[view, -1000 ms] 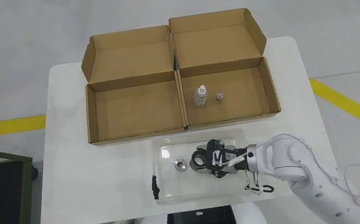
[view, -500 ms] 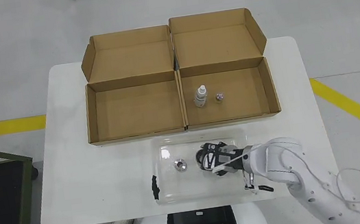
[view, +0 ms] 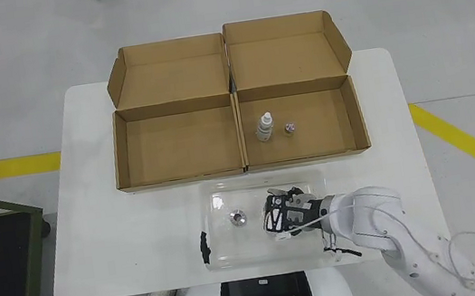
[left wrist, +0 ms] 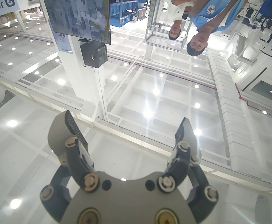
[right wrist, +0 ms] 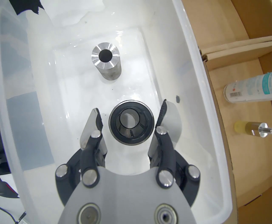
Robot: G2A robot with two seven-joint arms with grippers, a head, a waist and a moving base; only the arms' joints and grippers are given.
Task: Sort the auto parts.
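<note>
Closing on the bearing is the step in hand, as I judge it. The right gripper (right wrist: 130, 109) hangs inside the bin (right wrist: 191, 53) with its jaws apart. The black bearing (right wrist: 131, 125) stands bore-up on the bin floor between them, with a sliver of gap at each pad, narrower on one side. I want to centre first so both pads meet the outer ring together; otherwise the bearing will likely skid on the slick plastic. Then I would squeeze squarely on the ring and lift straight up to clear the bin wall. The steel sleeve (right wrist: 106, 61) stands beyond the fingertips, well apart, so it should not get in the way. The left gripper (left wrist: 126, 118) points at the ceiling, jaws wide and holding nothing. Against a second ago, the right arm has folded in closer to me and the wrist stands steeper over the bin, while the sleeve has not moved.
</note>
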